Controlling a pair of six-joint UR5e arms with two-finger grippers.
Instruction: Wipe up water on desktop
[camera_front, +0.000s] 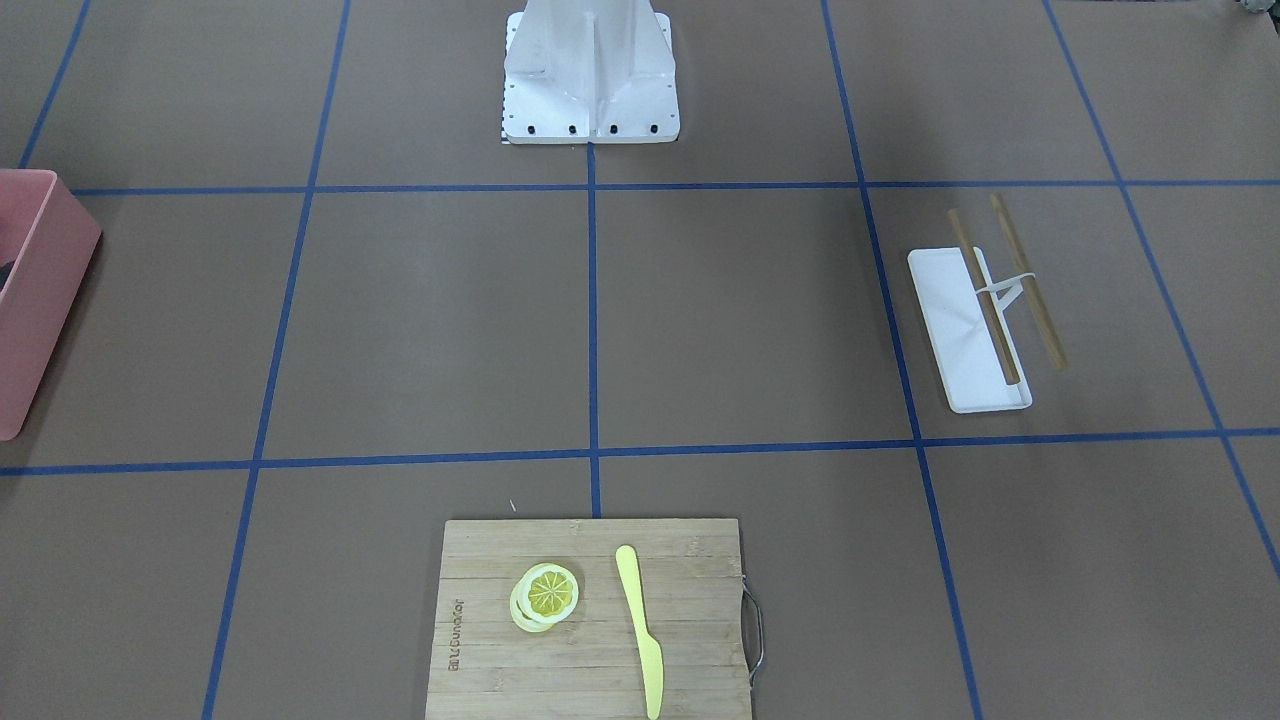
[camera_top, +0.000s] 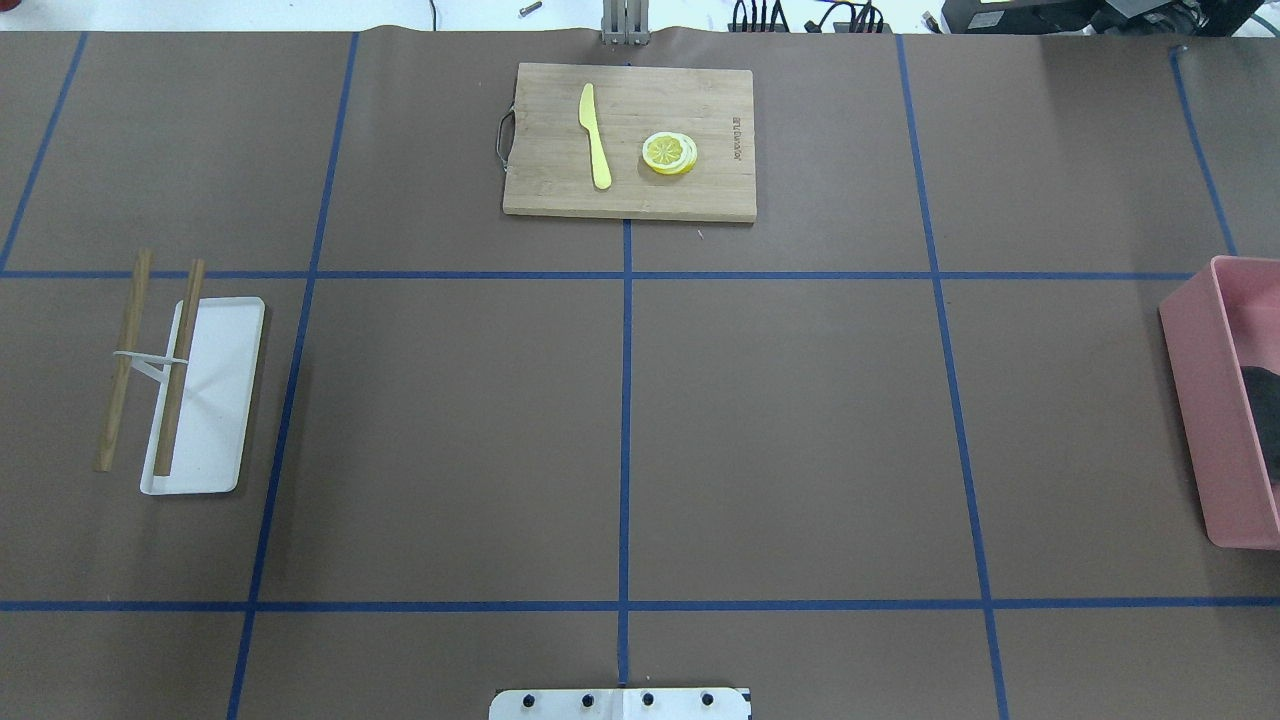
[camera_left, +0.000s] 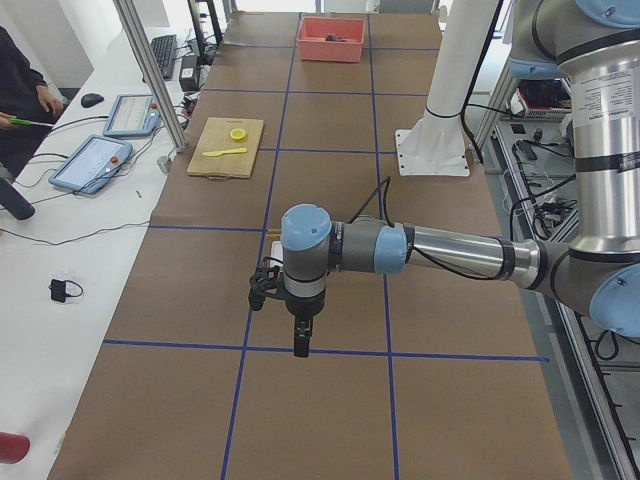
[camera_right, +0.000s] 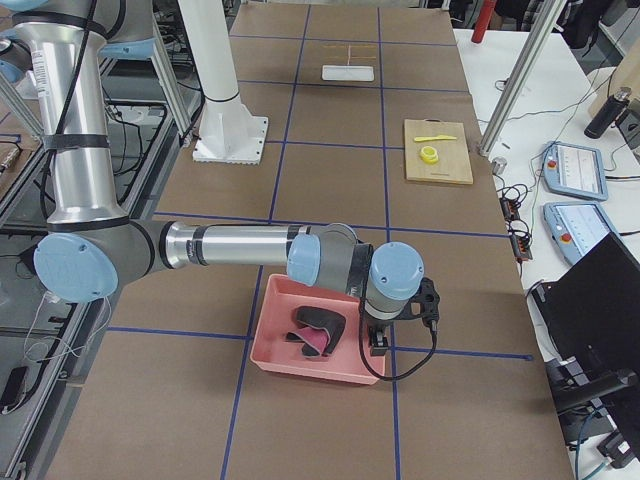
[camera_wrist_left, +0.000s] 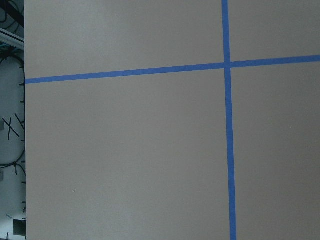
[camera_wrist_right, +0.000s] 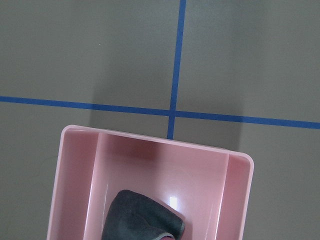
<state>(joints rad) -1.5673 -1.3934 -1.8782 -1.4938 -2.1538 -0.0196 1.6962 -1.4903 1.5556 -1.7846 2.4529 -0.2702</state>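
Note:
The desktop (camera_top: 800, 430) is a flat brown surface crossed by blue tape lines. No water shows on it in any view. My left gripper (camera_left: 301, 342) hangs pointing down over the desktop near a tape line, seen only in the exterior left view; I cannot tell whether it is open or shut. My right gripper (camera_right: 378, 343) hangs by the right side of a pink bin (camera_right: 300, 365), seen only in the exterior right view, and its state cannot be told either. A dark grey cloth (camera_wrist_right: 142, 220) lies inside the bin.
A bamboo cutting board (camera_top: 560, 190) at the far middle carries a yellow knife (camera_top: 595, 135) and lemon slices (camera_top: 669, 153). A white tray (camera_top: 215, 400) with two wooden sticks (camera_top: 180, 370) lies on my left. A person (camera_left: 20, 100) stands at the side bench.

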